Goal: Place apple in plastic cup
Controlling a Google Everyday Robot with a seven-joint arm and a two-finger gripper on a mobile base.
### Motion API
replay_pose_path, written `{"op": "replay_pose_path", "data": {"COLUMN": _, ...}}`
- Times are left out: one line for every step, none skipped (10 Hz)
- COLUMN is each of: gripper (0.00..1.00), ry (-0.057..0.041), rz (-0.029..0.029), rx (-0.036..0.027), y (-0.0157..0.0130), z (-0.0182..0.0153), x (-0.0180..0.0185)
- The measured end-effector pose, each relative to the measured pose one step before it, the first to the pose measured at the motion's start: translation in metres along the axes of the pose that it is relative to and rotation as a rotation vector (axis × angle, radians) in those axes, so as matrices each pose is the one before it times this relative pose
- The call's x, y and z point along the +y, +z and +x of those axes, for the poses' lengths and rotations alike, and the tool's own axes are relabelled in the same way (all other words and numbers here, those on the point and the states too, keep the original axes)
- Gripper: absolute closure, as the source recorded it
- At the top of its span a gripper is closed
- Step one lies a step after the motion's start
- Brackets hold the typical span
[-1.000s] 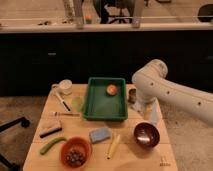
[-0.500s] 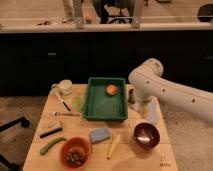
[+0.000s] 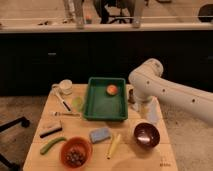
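1. The apple (image 3: 112, 89) lies in the green tray (image 3: 103, 116), near its far right corner; the walls likely stop it rolling.
2. The plastic cup (image 3: 77, 103) stands upright just left of the tray, mouth up to receive the fruit.
3. The gripper (image 3: 150, 114) hangs right of the tray, jaws fully apart, holding nothing.
4. No writing or brand is legible.
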Motion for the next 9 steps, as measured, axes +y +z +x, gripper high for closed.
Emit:
{"op": "replay_pose_path", "data": {"gripper": 0.2, "ry": 0.0034, "rz": -0.00341, "rx": 0.00168, "y": 0.00239, "z": -0.00015, "x": -0.00722}}
{"op": "replay_pose_path", "data": {"gripper": 0.2, "ry": 0.0011, "rz": 0.00354, "rx": -0.0016, "y": 0.00262, "z": -0.00255, "x": -0.01256}}
{"op": "replay_pose_path", "data": {"gripper": 0.2, "ry": 0.00075, "rz": -0.00265, "rx": 0.00514, "y": 0.00242, "z": -0.0016, "x": -0.0117}}
{"op": "replay_pose_path", "data": {"gripper": 0.2, "ry": 0.00299, "rz": -0.00627, "rx": 0.01201, "y": 0.00366, "z": -0.00045, "x": -0.01339}}
{"op": "replay_pose_path", "data": {"gripper": 0.2, "ry": -0.00762, "rz": -0.00531, "rx": 0.01172, "y": 0.0022, "z": -0.00505, "x": -0.00927}}
{"op": "replay_pose_path", "data": {"gripper": 0.2, "ry": -0.01002, "rz": -0.0065, "rx": 0.01433, "y": 0.00255, "z": -0.00626, "x": -0.00757}}
{"op": "replay_pose_path", "data": {"gripper": 0.2, "ry": -0.00777, "rz": -0.00658, "rx": 0.01232, "y": 0.00347, "z": -0.00648, "x": -0.00866}}
{"op": "replay_pose_path", "data": {"gripper": 0.2, "ry": -0.01094, "rz": -0.0063, "rx": 0.00788, "y": 0.00212, "z": -0.00818, "x": -0.00558}}
{"op": "replay_pose_path", "data": {"gripper": 0.2, "ry": -0.01103, "rz": -0.00311, "rx": 0.00255, "y": 0.00117, "z": -0.00753, "x": -0.00388}}
